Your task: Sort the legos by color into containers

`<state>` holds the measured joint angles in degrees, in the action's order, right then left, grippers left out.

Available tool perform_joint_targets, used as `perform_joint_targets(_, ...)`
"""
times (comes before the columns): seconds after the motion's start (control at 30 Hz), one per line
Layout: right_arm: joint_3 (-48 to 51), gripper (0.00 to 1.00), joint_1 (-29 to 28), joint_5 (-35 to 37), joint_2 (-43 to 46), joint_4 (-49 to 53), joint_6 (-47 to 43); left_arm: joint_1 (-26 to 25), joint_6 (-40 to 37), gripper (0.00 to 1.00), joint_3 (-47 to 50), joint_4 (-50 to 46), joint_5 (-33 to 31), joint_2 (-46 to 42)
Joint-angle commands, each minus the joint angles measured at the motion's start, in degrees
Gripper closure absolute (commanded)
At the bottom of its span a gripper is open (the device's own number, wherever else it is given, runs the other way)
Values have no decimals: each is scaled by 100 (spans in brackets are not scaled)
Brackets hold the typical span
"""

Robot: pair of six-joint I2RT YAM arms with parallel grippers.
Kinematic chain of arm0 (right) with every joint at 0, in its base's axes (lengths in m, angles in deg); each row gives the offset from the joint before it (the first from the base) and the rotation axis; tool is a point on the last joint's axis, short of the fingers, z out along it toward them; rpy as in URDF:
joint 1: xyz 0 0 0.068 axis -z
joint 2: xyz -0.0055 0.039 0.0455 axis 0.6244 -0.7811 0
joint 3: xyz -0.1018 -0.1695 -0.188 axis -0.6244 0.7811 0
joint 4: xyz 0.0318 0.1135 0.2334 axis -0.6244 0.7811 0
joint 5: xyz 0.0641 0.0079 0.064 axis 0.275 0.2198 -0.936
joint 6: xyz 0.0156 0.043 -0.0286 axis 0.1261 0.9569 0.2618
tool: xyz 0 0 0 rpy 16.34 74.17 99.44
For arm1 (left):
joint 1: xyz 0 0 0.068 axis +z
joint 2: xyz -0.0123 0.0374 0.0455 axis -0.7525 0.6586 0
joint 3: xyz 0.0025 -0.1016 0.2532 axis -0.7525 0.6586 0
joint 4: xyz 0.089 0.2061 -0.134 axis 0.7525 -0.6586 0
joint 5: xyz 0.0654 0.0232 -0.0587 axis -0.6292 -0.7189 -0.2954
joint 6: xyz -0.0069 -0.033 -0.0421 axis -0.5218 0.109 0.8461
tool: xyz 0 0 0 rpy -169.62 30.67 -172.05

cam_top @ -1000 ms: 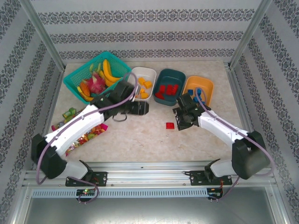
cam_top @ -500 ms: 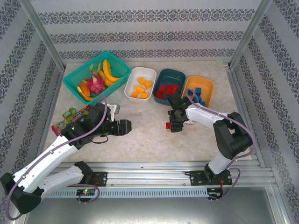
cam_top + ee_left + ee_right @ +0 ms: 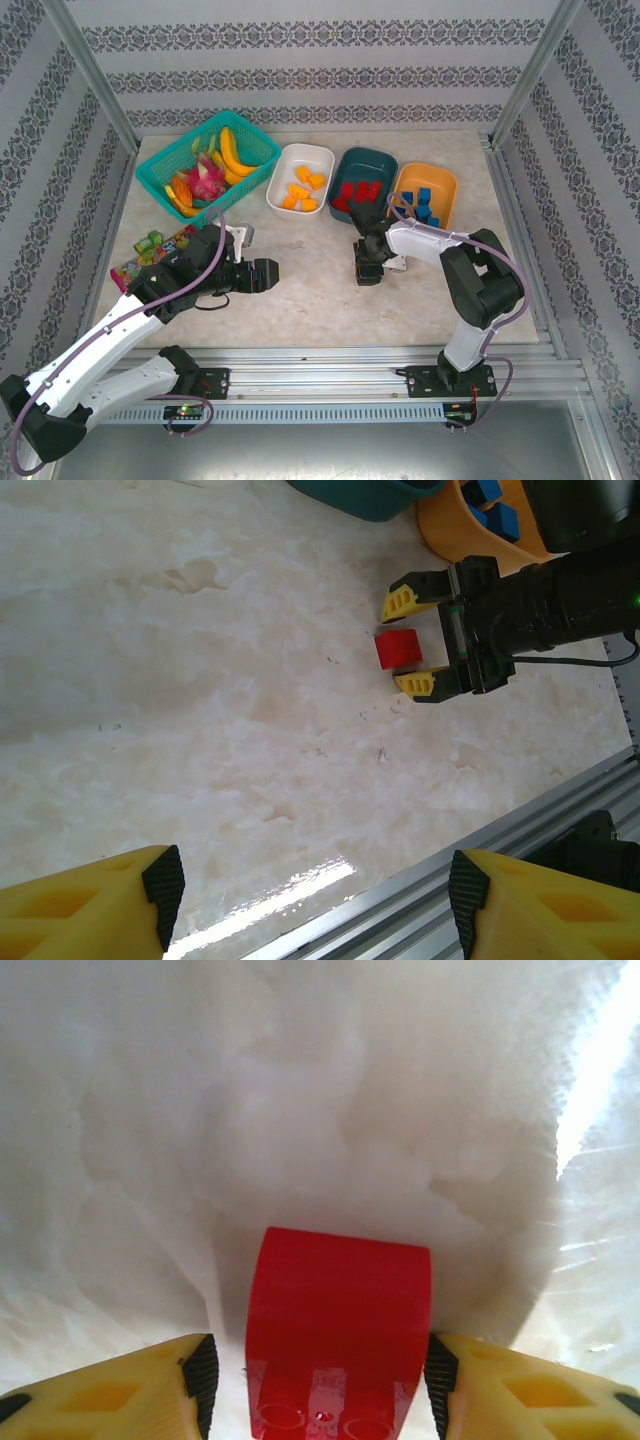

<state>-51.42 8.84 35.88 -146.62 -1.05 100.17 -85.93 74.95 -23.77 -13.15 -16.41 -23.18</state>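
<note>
Red is the colour in hand. One red brick [image 3: 338, 1330] lies on the pale marbled bench [image 3: 320, 305], on the near side of the tubs and apart from them, and the right tool [image 3: 367, 266] is down over it. In the right wrist view the brick sits between the two yellow fingers [image 3: 110, 1395]. One pad looks to be against the brick, while a thin strip of bench shows between the brick and the other pad. I would call the tool open around the brick rather than gripping it, though contact is hard to judge this close up. The left wrist view agrees: a fingertip stands on either side of the brick, which rests flat on the bench.

I judge the step to be the pick of what seems the last loose brick. Red bricks lie in the dark teal tub [image 3: 382, 164], yellow-orange ones in the white tub [image 3: 312, 152] to its left, and blue ones in the orange tub [image 3: 443, 176] to its right.

The next move calls for the jaws to shut squarely on the brick's flat sides. After that comes a clean lift and a short carry to the far side, over the teal tub. The release should be low enough that the brick does not bounce out.

The left tool [image 3: 268, 274] hovers over bare bench to the left of the brick, jaws wide, holding nothing.
</note>
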Motion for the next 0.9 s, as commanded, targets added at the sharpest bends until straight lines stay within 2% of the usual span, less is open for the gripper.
perform_joint_targets(0.0, -98, 46, -38, 29, -197, 180, 293, -41, 113, 27, -70, -188, -151, -53)
perform_joint_targets(0.27, -139, 50, 2, 5, -484, 226, 254, -41, 75, 27, -101, -158, -167, -27)
perform_joint_targets(0.47, -228, 68, -8, 31, -520, 262, 190, -41, 77, 27, -151, -104, -185, 33)
perform_joint_targets(0.63, -380, 75, -33, 195, -248, 395, 28, -41, 77, 28, -264, 7, -162, 175)
perform_joint_targets(0.7, -614, 77, -51, 452, -24, 596, -252, -41, 82, 28, -341, 68, -161, 262)
perform_joint_targets(0.87, -1716, 77, -37, 1380, 322, 1287, -1800, -19, 248, 27, -688, 385, -137, 672)
